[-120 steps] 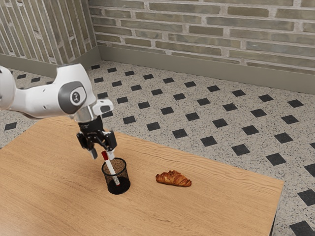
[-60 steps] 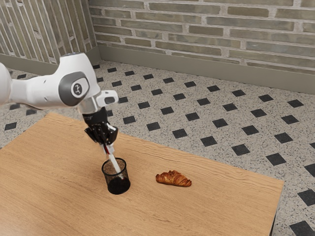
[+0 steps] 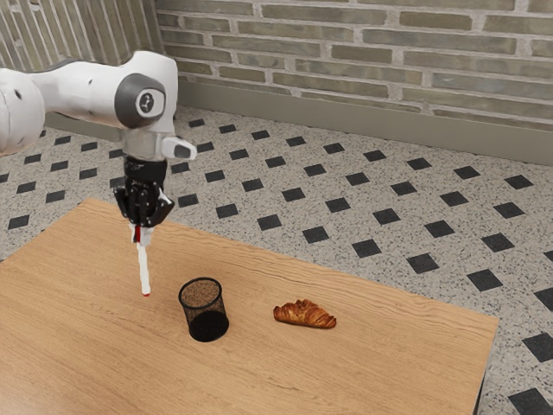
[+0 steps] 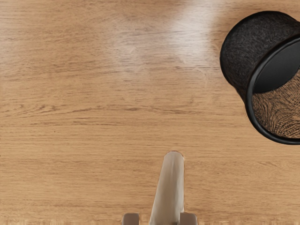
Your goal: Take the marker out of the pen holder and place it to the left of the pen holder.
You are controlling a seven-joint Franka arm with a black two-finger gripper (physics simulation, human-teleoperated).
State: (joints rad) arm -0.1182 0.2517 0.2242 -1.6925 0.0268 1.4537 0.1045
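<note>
Gripping the marker [image 3: 144,270] near its red upper end, between the two closed fingers of the black gripper [image 3: 142,232], above the wooden table [image 3: 363,363]. Exterior view: see the marker outside the pen holder [image 3: 207,325], to the exterior view's left of it, pointing downward and nearly upright, with a slight tilt. Note the white barrel below the fingers and the small touch of red at the lower tip. Cannot tell from either view whether the tip meets the tabletop. Find the pen holder upright on the table, black and mesh-walled, open at the top, well apart from the long far edge. Compare the croissant [image 3: 304,315], golden brown, lying between the pen holder and the table's corner at the exterior view's right, near the holder but not touching it. Trace the white arm [image 3: 91,91] from the exterior view's left, passing above the table's far-left corner, down to the gripper. Observe behind the table a speckled floor [image 3: 285,194] with dark diamond insets and, beyond, a brick wall [image 3: 363,52]. Wrist view: see the pale barrel extending from between the fingertips toward bare wood grain, apart from the dark rim and mesh side of the pen holder.
</note>
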